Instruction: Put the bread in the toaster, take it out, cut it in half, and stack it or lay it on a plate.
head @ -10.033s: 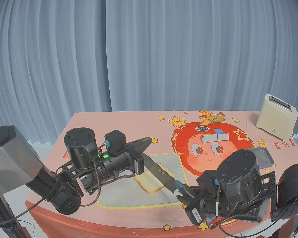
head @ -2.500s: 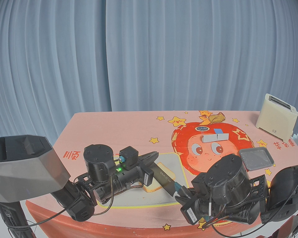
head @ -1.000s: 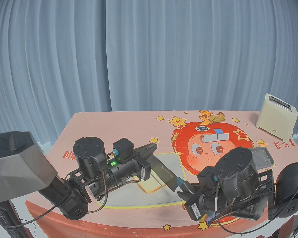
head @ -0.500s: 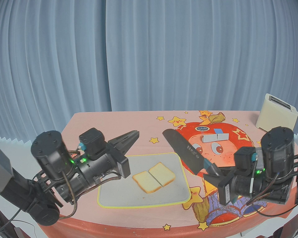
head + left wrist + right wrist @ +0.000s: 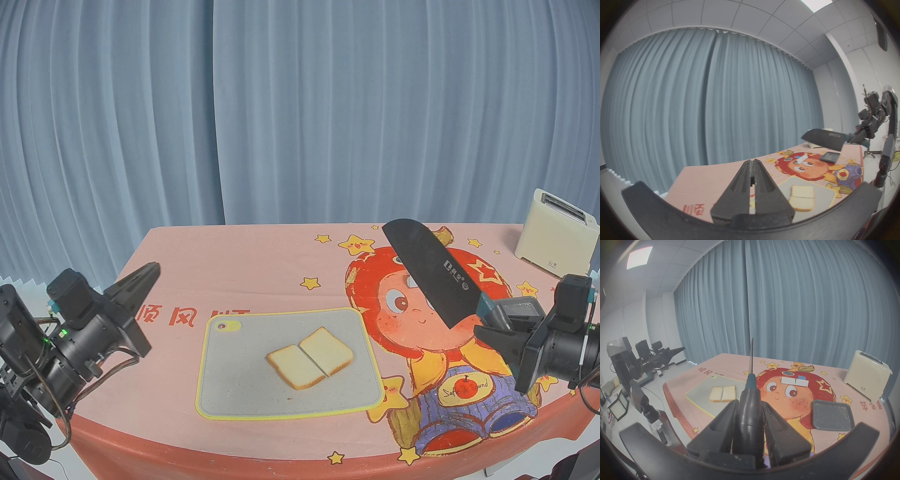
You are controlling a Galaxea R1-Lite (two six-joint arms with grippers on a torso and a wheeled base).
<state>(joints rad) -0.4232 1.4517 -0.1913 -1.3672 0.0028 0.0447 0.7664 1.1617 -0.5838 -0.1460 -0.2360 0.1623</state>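
The bread lies as two halves [image 5: 309, 358] side by side on the grey cutting board [image 5: 250, 381], uncovered; the halves [image 5: 723, 393] also show in the right wrist view. My right gripper [image 5: 497, 325] is over the table's right side, shut on the handle of a black knife [image 5: 431, 269] whose blade is raised above the cartoon face. My left gripper [image 5: 149, 274] hangs off the table's left edge, fingers [image 5: 747, 175] shut together with nothing in them. The cream toaster [image 5: 558, 234] stands at the far right corner. The dark grey plate [image 5: 832, 415] lies near it.
A white and blue block [image 5: 795, 381] rests on the pink printed tablecloth [image 5: 262, 262] beyond the board. Blue curtains close the back. The table's left half around the board is bare cloth.
Both arms have pulled away from the board, the left one to the left, the right one to the right with the knife lifted. The bread, earlier under the blade, now shows in two halves.
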